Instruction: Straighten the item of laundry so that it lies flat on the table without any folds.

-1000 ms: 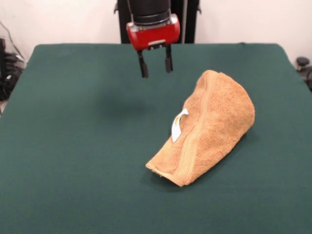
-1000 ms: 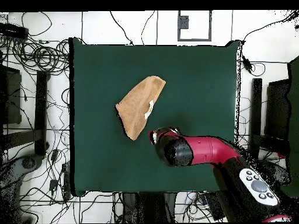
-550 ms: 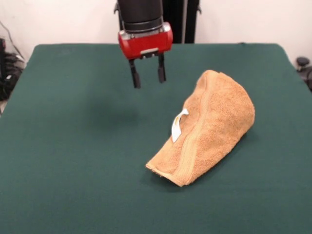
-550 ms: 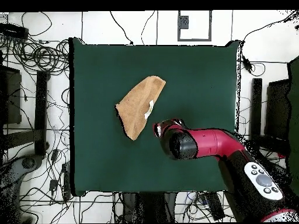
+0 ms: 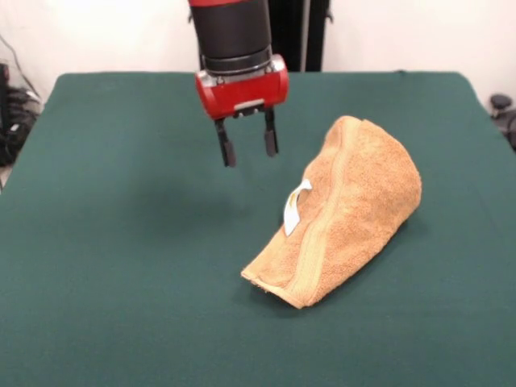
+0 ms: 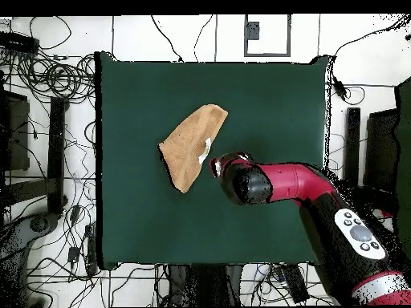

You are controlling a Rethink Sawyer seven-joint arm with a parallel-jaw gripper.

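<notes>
Green felt covers the table (image 5: 121,282), with a pale wall behind it in the front view and cables on a white floor around it in the overhead view.

On the cloth lies the towel (image 5: 351,205), tan-orange, folded over on itself into a long rounded hump. In the front view it runs on a slant from a low corner near the middle of the table up to a rounded end farther back and to the right. A woven band (image 5: 322,230) runs along its length near the hem, and a small white tag (image 5: 293,205) sticks out of the fold on the towel's left side. In the overhead view the towel (image 6: 191,147) sits a little left of the table's centre, with the tag (image 6: 207,147) on its right edge.

From above comes the arm, black and red, ending in the gripper (image 5: 248,148). Its 2 dark fingers (image 5: 228,150) point straight down with a clear gap between them, holding nothing. They hang above bare felt, just left of the towel's upper half in the front view, not touching it. Overhead, the gripper (image 6: 218,166) sits just beside the towel's right edge, near the tag.
</notes>
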